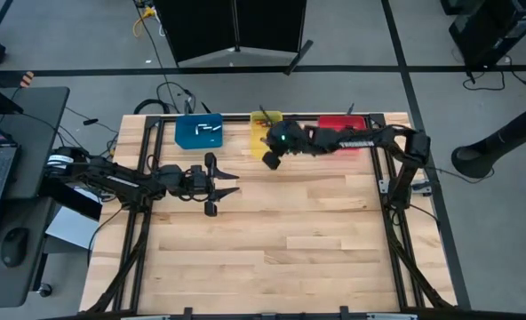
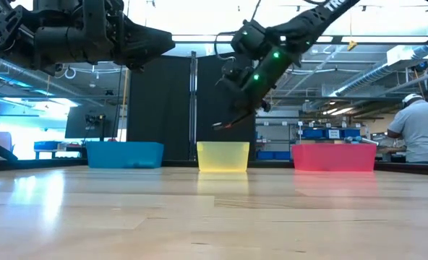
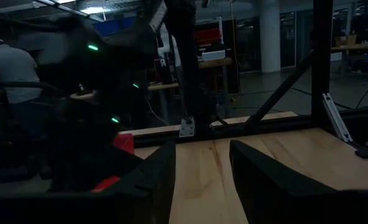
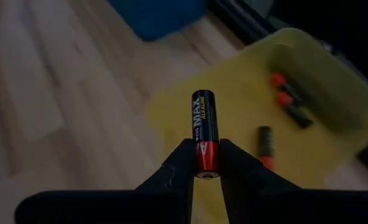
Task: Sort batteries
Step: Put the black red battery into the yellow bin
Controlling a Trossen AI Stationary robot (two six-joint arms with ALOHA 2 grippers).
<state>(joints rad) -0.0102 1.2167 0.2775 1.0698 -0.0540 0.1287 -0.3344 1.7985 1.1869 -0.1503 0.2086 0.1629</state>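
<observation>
My right gripper (image 1: 271, 158) hovers at the near edge of the yellow bin (image 1: 265, 122), high above the table in the low view (image 2: 228, 121). It is shut on a black battery with a red end (image 4: 204, 124). Three more black and red batteries (image 4: 293, 109) lie on the floor of the yellow bin (image 4: 333, 93). The blue bin (image 1: 198, 131) holds a few pale cells (image 1: 208, 128). My left gripper (image 1: 226, 182) is open over bare table left of centre, holding nothing; its own view shows the two spread fingers (image 3: 202, 177). My right gripper pinches the battery by its red end (image 4: 206, 157) between the two fingertips (image 4: 179, 163). The black body sticks out forward past the fingertips, in line with the fingers. The battery is lifted clear, above the near edge of the yellow bin.
Three bins stand in a row along the far edge: blue, yellow and the red bin (image 1: 341, 124). The wooden tabletop (image 1: 290, 249) stretches bare toward the near edge. Black frame rails run along both sides. A person (image 2: 420, 130) stands in the room behind.
</observation>
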